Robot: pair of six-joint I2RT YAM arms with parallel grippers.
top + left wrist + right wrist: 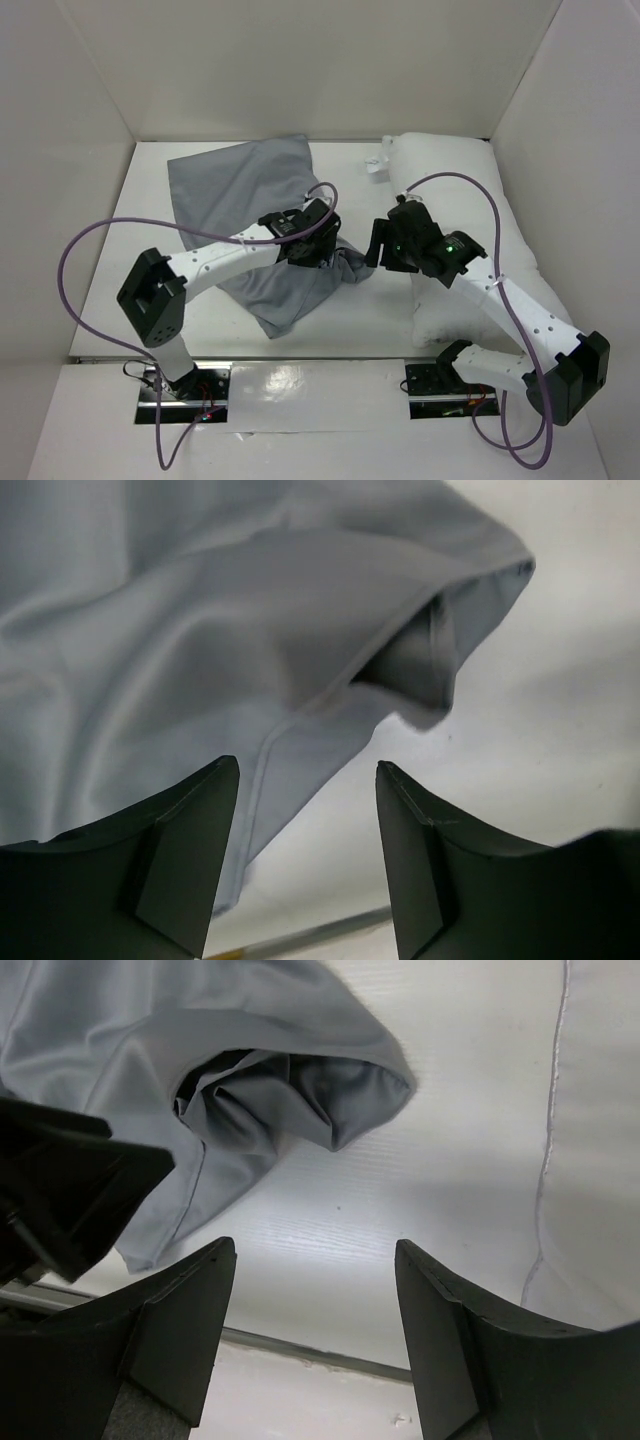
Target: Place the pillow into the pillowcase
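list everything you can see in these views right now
pillowcase: 1, grey, left-centre of table, crumpled
pillow: 1, white, along table's right side
tag: 1, white, by pillow's far left corner
table: 1, white
cables: 2, purple, one looping on each side
arms: 2, white and black, bases at near edge
left gripper: 1, black, open, over pillowcase hem
right gripper: 1, black, open, over bare table
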